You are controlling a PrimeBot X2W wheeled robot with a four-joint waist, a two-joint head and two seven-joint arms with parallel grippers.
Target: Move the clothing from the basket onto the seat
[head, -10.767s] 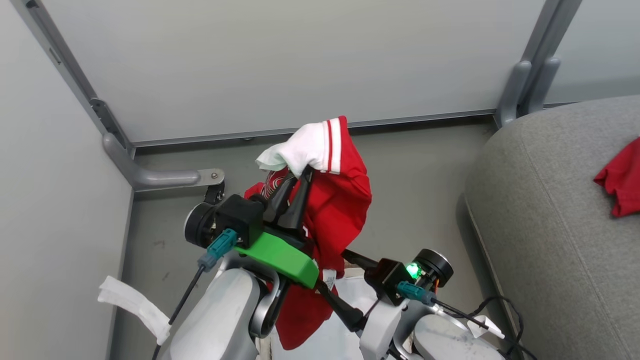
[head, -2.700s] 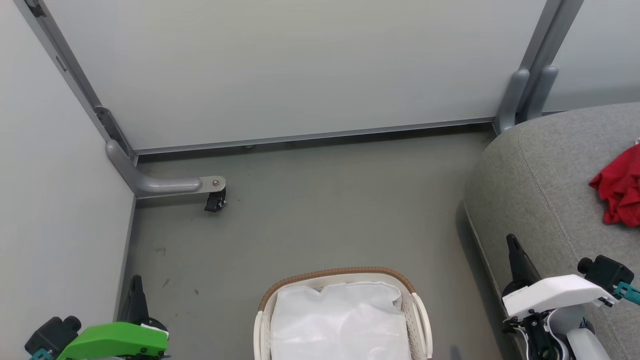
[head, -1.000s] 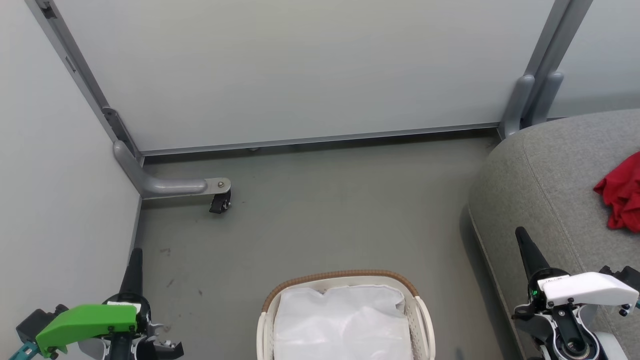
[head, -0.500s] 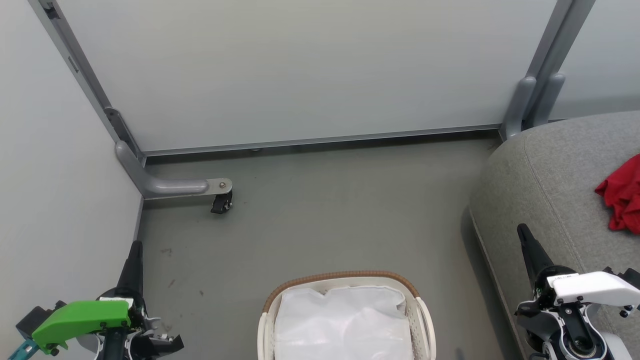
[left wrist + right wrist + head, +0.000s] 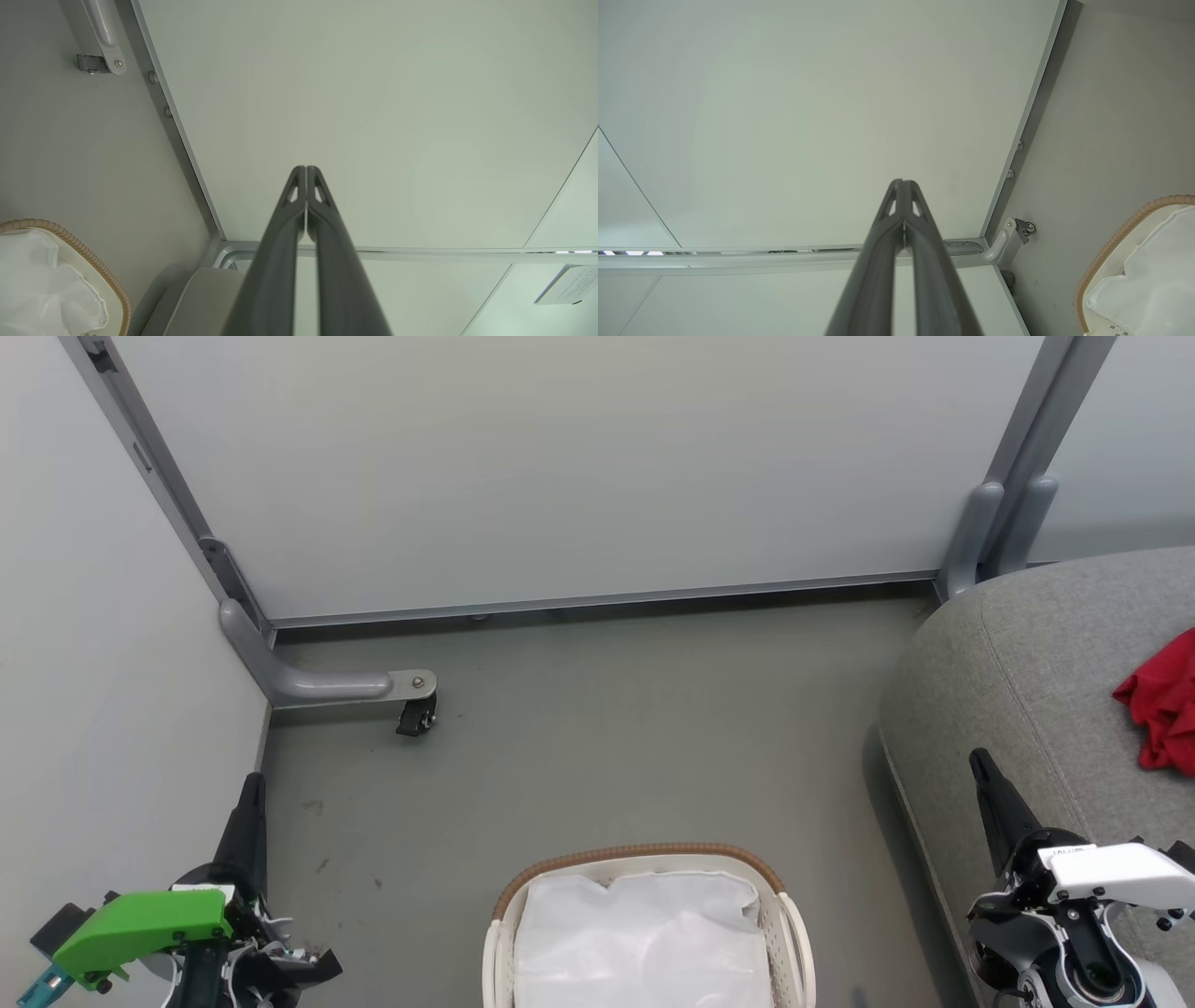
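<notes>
Head view: bright red cloth garment [image 5: 1162, 705] lies on the rounded grey fabric seat [image 5: 1018, 691]; oval white basket with brown woven rim [image 5: 635, 852] holds just its white liner sheet [image 5: 644, 933].
Left wrist view: our left hand [image 5: 306, 170] pressed together, empty.
Right wrist view: our right hand [image 5: 902, 183] likewise; we judge nothing is left to carry.

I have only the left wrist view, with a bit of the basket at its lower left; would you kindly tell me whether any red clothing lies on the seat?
Observer: Yes, in the head view a red garment lies on the grey seat, at that view's right edge.
Operator: Thank you. Is anything red left in the basket?
Observer: The part of the basket that the head view shows holds a white liner sheet and nothing red.
Operator: And the right claw?
Observer: The right claw is shut on nothing, pointing at a pale wall panel.
</notes>
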